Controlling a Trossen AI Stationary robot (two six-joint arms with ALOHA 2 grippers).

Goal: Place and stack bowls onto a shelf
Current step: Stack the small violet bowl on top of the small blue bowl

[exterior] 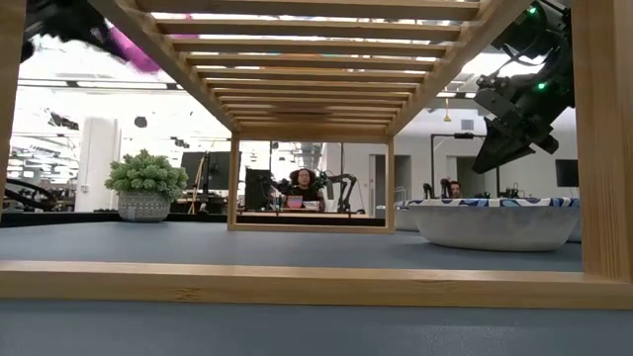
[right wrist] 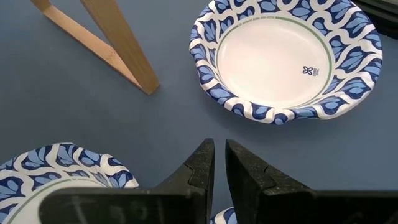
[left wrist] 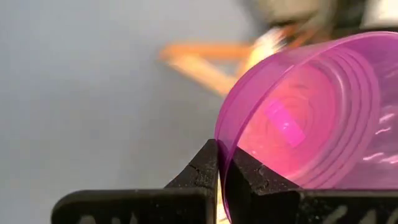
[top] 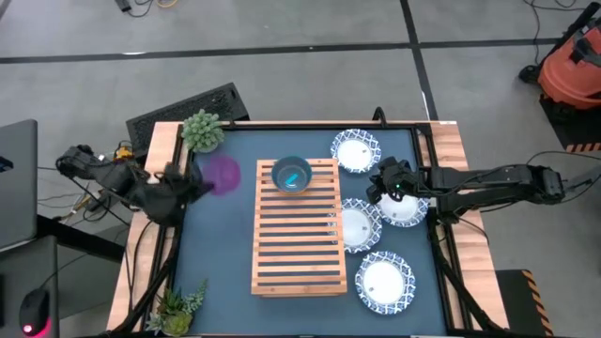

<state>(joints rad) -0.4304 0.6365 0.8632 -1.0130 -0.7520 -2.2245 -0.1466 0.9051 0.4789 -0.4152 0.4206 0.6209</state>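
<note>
**Purple bowl held left of the shelf, teal bowl already on top**

Over the left side of the dark blue tabletop [top: 225, 272], near the potted plant [top: 202, 130]: left gripper [top: 191, 185] closed tight on the rim of the purple bowl [top: 222, 174], bowl lifted and tilted, wall pinched between the two fingers [left wrist: 202, 171] as seen in the left wrist view. Lies just left of the shelf [top: 297, 230], not touching it. Shelf stands with long axis running from the far side to the near side of the table, slats crossing it. On the far end of the shelf top, teal bowl [top: 291, 175], upright, apparently with something small inside; cannot tell what. From the jaws, the teal bowl lies to the right, close by, so probably a short carry sideways and then down into it. Left arm clearly the nearer one for this.

Right gripper [top: 387, 185] hovering between white dishes on the right side, fingers [right wrist: 198, 167] nearly together with a thin gap, holding nothing. Four blue-rimmed dishes [top: 406, 208] visible: far [top: 356, 150], under the right gripper, beside the shelf [top: 357, 225], near [top: 384, 282]. All flat on the tabletop.

Second plant [top: 178, 305] at the near left corner. Beyond the table, open room with desks; a seated person [exterior: 302, 186] far behind, seen through the shelf frame.
</note>
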